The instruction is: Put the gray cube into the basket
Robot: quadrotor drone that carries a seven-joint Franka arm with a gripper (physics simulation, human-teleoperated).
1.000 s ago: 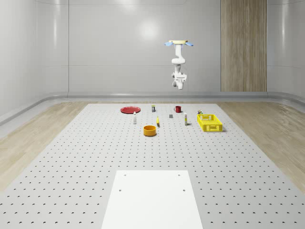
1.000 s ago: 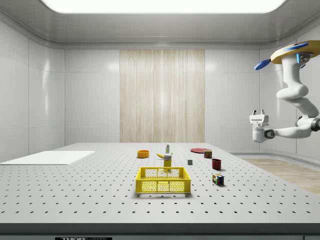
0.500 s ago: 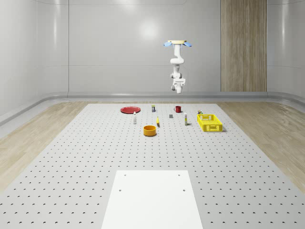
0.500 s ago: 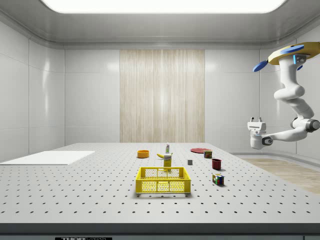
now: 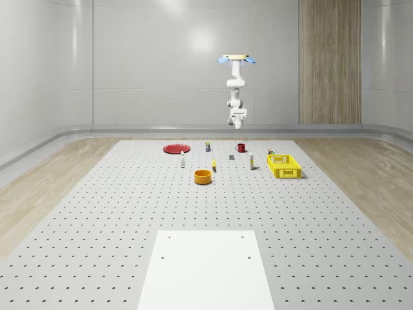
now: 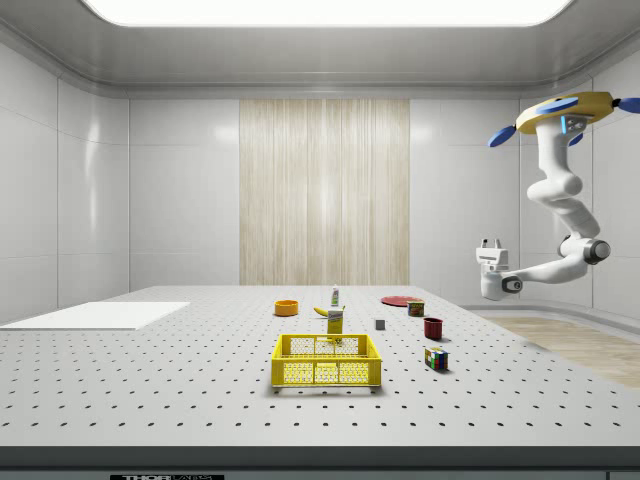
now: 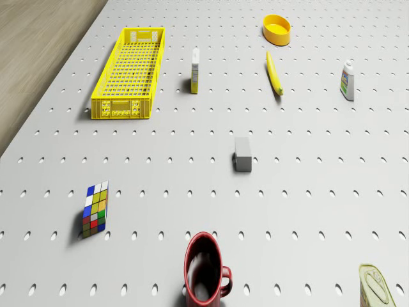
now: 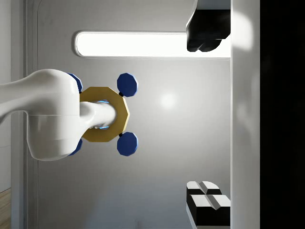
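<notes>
Side view, listed from its left to its right:

- basket: yellow and empty, resting on the tabletop.
- gray cube: on the tabletop beyond the basket and apart from it, with nothing touching it.
- red mug: just to the right of the cube.
- tool: raised well above the tabletop. I read it as pointing up, away from the cube. In the wrist view its fingers stand spread wide with nothing between them.
- drone: hovering high, near the tabletop's right edge.

Key relation: the cube lies below the tool and to its left. I judge the tool must swing downward before any descent.
</notes>
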